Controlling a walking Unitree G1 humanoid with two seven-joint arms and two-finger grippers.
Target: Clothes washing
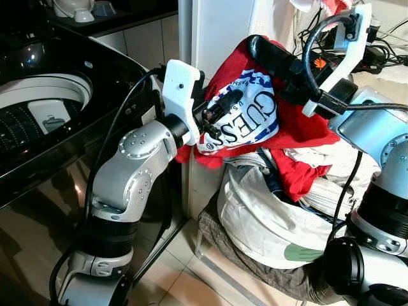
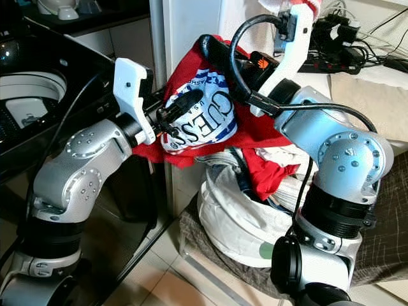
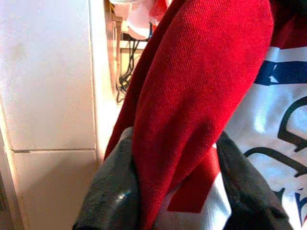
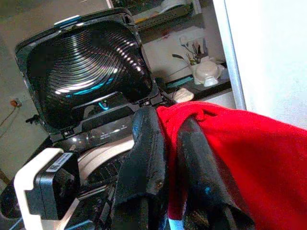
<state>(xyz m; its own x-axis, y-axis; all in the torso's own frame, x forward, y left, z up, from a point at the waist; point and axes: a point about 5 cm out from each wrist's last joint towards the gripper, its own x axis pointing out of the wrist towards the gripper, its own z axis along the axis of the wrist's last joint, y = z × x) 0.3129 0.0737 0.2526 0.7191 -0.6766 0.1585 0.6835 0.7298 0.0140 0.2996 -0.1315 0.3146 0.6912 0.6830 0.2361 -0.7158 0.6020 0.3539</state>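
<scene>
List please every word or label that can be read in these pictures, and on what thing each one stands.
"GUESS": large dark letters on the white print of the red T-shirt, held by the left hand and right hand.
Smaller curved lettering on the print: too small to read.
Orange mark on the right hand: unreadable.

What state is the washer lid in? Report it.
Open. In the right wrist view the washing machine lid stands raised, and the drum opening is exposed below.

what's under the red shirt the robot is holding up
Under the red shirt, held by the left gripper and right gripper, sits a white bag of clothes. What lies deeper in the bag is covered.
</scene>
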